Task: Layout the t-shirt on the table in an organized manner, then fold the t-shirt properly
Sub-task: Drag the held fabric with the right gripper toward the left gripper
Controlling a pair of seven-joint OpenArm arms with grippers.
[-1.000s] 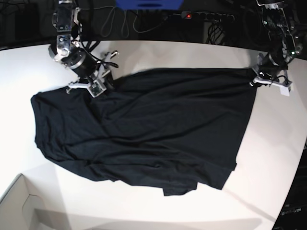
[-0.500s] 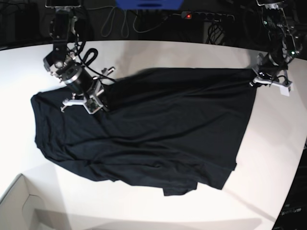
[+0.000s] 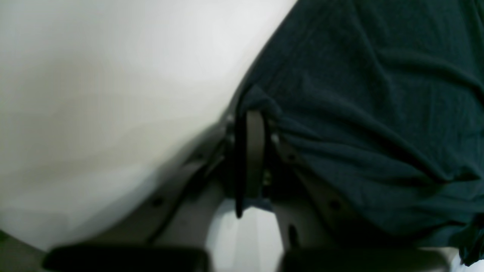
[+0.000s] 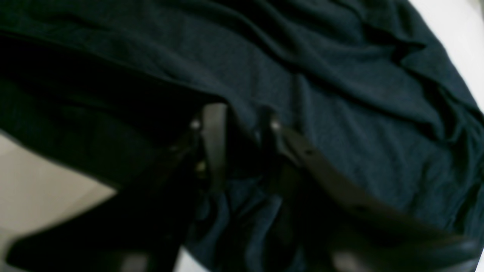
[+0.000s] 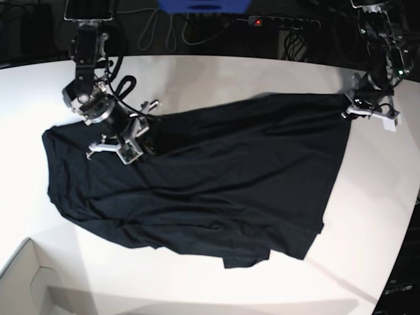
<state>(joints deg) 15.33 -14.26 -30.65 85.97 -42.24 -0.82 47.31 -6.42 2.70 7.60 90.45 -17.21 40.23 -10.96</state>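
The black t-shirt (image 5: 210,177) lies spread and wrinkled across the white table (image 5: 262,72), with its lower hem bunched. My left gripper (image 5: 352,109) is at the shirt's far right top corner. In the left wrist view that gripper (image 3: 251,124) is shut on the gathered edge of the t-shirt (image 3: 378,94). My right gripper (image 5: 117,151) rests over the shirt's upper left part. In the right wrist view its fingers (image 4: 213,117) stand apart, the gripper (image 4: 242,119) open over dark t-shirt (image 4: 340,113) cloth.
A pale cardboard box corner (image 5: 26,282) sits at the lower left. Cables and a power strip (image 5: 282,23) lie behind the table's far edge. The table's curved edge runs down the right side (image 5: 407,249).
My right gripper moved down and left onto the shirt, and its jaws are still apart. The shirt's top edge near it has shifted down. The left gripper has not moved.
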